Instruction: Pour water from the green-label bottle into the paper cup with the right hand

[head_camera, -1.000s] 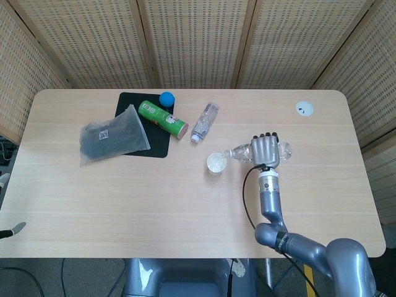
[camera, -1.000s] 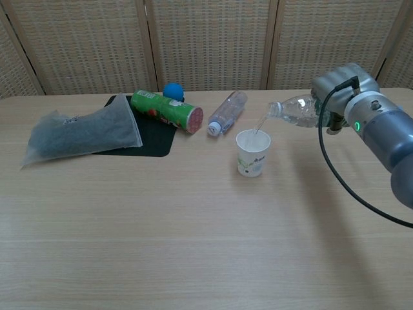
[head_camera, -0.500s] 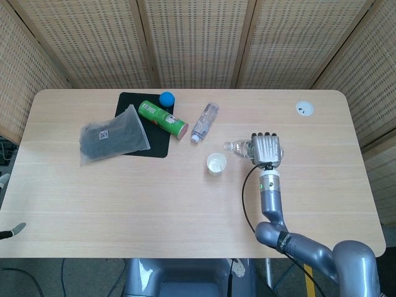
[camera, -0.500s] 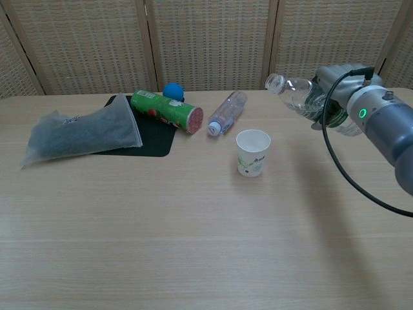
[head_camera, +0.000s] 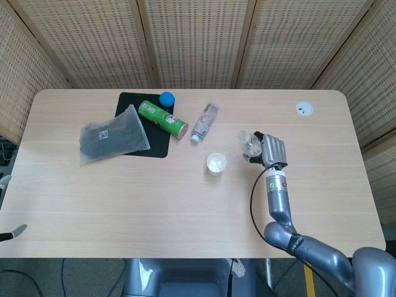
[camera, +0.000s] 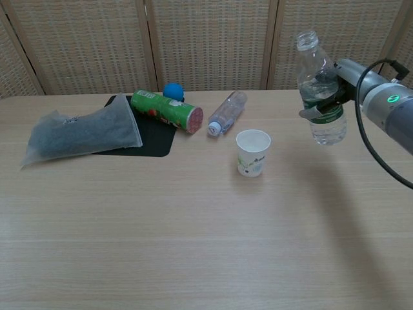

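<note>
My right hand (camera: 332, 87) grips the bottle (camera: 317, 84) nearly upright, neck up, above the tabletop (camera: 193, 245); the paper cup (camera: 252, 152) stands lower, toward my left.

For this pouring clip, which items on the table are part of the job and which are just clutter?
Part of the job:
- green-label bottle, held nearly upright off the table by the right robot hand
- paper cup, standing upright

Lying about:
- second clear bottle, on its side
- green canister
- blue ball
- grey bag
- black mat
</note>
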